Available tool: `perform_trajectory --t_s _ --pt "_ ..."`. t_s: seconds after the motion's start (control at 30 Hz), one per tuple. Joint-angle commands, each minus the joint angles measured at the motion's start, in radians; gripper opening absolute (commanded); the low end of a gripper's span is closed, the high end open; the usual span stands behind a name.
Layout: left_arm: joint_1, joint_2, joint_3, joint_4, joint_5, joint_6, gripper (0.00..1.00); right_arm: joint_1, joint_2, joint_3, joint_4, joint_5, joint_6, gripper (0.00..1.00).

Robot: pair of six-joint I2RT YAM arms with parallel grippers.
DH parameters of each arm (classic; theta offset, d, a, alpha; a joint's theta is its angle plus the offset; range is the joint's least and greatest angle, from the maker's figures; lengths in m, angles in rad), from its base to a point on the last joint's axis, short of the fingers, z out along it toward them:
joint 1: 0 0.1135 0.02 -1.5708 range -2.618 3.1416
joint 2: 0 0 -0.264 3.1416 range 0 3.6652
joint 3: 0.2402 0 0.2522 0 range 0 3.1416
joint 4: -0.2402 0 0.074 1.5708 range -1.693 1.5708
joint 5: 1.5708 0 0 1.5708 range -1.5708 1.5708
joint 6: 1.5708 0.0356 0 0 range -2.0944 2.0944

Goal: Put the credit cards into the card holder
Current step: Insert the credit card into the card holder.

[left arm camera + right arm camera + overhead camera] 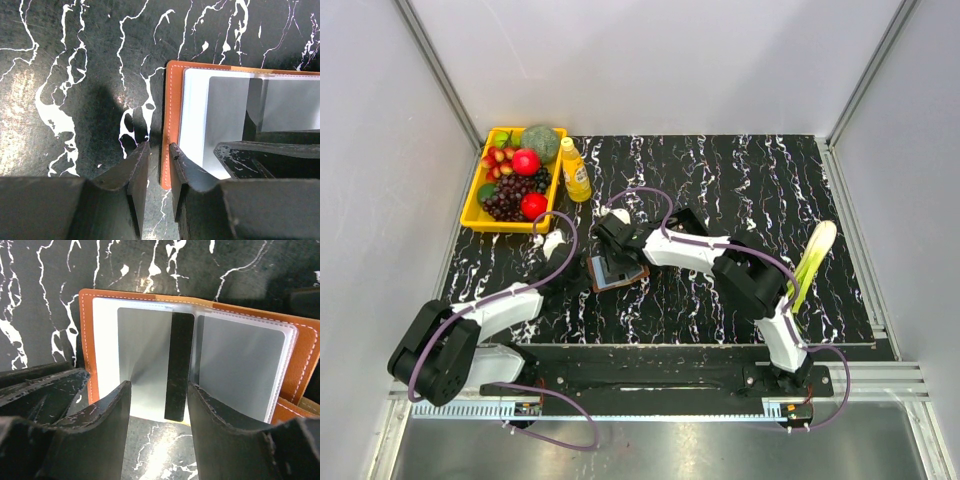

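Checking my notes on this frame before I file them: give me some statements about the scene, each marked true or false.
1. The card holder lies open on the table. True.
2. The right gripper is shut tight. False: its jaws stand apart, over a silver card with a black stripe.
3. The yellow tray sits at the table's right side. False: it is in the far left corner.
4. The bottle stands outside the tray, beside it. True.
5. The left gripper is far from the holder. False: it is at its stitched edge.
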Motion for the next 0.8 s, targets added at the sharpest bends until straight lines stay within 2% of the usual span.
perform_trajectory --t_s 0.0,0.43,0.53,0.77 --pt "0.006 0.033 -0.019 -0.070 -0.006 0.000 0.27 -0.001 -0.082 0.006 -0.048 0.068 -0.032 0.54" --pt "0.006 0.129 -0.007 0.040 0.115 0.023 0.24 -0.004 0.002 0.026 -0.001 -0.114 -0.012 0.53" --pt "0.006 0.134 -0.022 0.073 0.131 0.012 0.24 -0.007 0.002 0.023 0.013 -0.163 -0.005 0.49" --pt "0.006 0.110 -0.024 0.045 0.099 0.019 0.24 -0.047 -0.038 -0.049 0.056 -0.122 0.032 0.52"
